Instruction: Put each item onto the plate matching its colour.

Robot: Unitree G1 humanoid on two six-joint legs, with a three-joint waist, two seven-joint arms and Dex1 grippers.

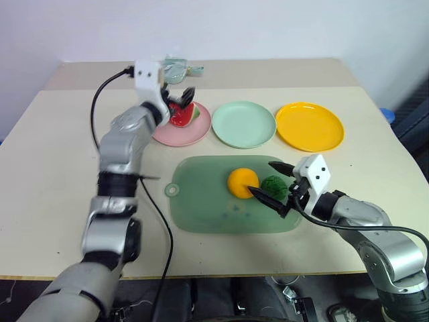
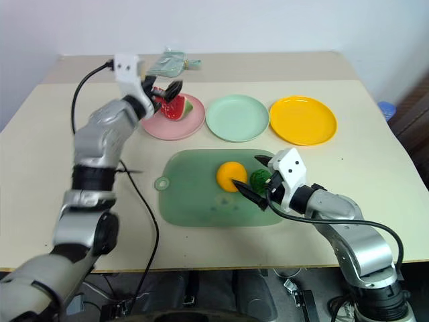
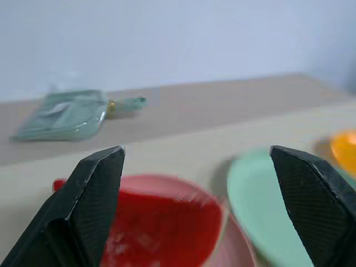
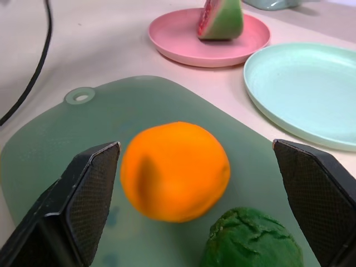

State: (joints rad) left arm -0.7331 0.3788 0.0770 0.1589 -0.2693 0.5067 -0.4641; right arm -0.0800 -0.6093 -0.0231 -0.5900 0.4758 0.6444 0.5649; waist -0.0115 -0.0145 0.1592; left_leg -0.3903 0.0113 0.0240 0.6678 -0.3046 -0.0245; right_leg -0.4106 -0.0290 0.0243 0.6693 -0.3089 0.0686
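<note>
While the left gripper [image 2: 167, 94] hangs wide open, holding nothing, above the pink plate [image 2: 175, 123], the red watermelon wedge [image 2: 175, 107] with green rind rests there. Right gripper [image 2: 257, 178], also agape and empty, flanks the smooth round orange [image 2: 231, 176] and lumpy dark-green ball [image 2: 260, 178] on the translucent green tray [image 2: 194, 194].

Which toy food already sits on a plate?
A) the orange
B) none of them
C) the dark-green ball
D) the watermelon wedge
D: the watermelon wedge rests on the pink plate, while the orange and the dark-green ball lie on the green tray.
</note>
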